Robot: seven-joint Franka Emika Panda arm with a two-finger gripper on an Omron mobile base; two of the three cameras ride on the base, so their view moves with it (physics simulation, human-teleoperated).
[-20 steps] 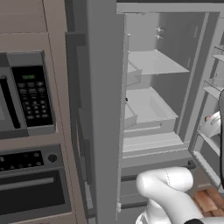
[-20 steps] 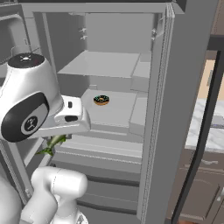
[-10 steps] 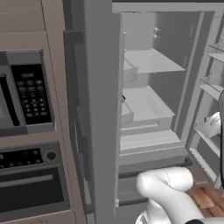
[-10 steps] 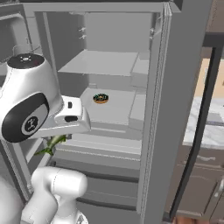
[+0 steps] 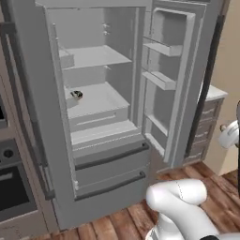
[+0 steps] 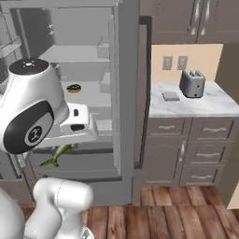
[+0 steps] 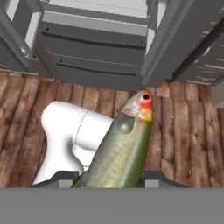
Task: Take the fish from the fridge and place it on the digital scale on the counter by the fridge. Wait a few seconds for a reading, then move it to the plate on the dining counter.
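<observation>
In the left base view, the tall grey fridge (image 5: pixel 93 117) stands wide open, pale shelves mostly bare except a small dark round thing (image 5: pixel 77 94) on the middle shelf; open wood floor (image 5: pixel 206 176) in front. From the right base view, the slim olive-green fish (image 6: pixel 56 154) hangs under my arm, and the small flat grey digital scale (image 6: pixel 170 96) sits near the silver toaster (image 6: pixel 192 82) on the marble counter (image 6: pixel 210 105). Hand view: my gripper (image 7: pixel 109 177) is pinching the fish, its red-orange head pointing away over the floor.

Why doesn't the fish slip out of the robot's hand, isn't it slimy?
It could slip. The fish looks smooth and glossy, and it tapers, so the pincer holds it only near its tail end. It juts out straight rather than drooping, so it is probably stiff. It looks slim, so likely light.
</observation>
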